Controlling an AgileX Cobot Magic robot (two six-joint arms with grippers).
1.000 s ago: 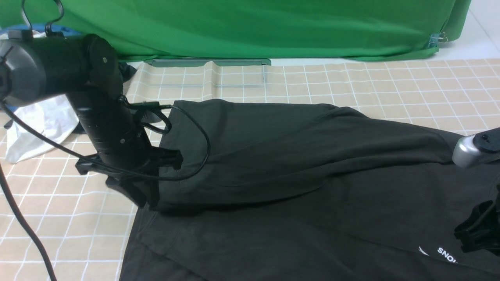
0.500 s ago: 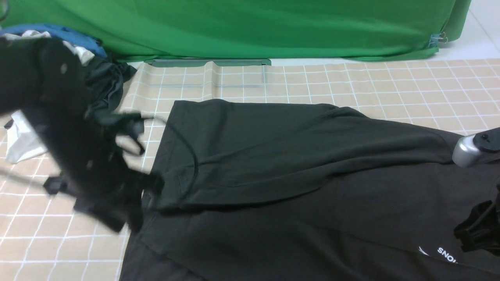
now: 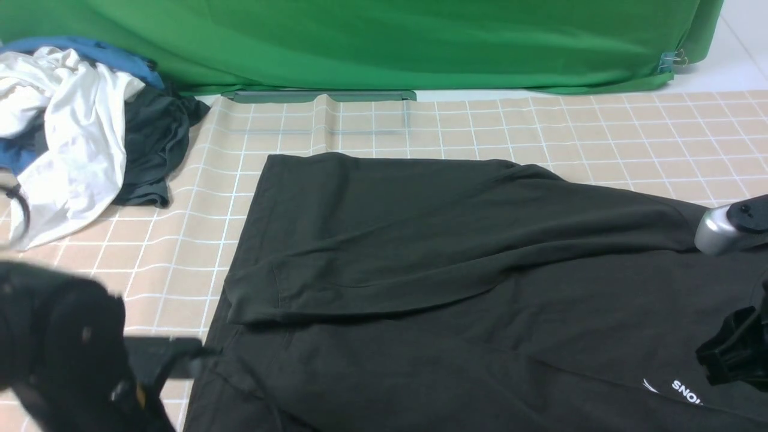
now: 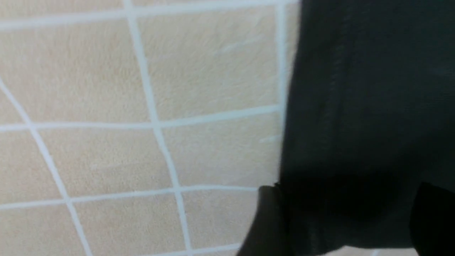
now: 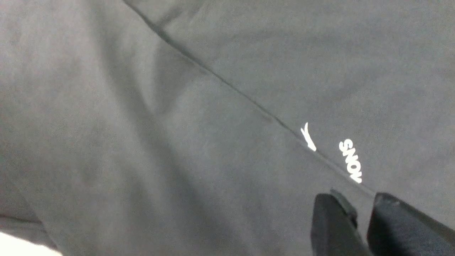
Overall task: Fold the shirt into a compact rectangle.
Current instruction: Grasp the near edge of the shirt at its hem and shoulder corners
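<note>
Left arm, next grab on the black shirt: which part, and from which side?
Probably best to grip the shirt at its near left corner, well nearer the robot than the folded flap. Come in low from the robot's left across the checked mat. That corner lies flat and uncovered, and the left gripper is open right at it.

Matt black cotton-like shirt (image 3: 456, 252)

Checked tablecloth (image 3: 540, 126) bears black shirt (image 3: 420, 252); clothes pile (image 3: 78, 132) at left

Front overview; both wrists close above shirt (image 3: 456, 270)
</note>
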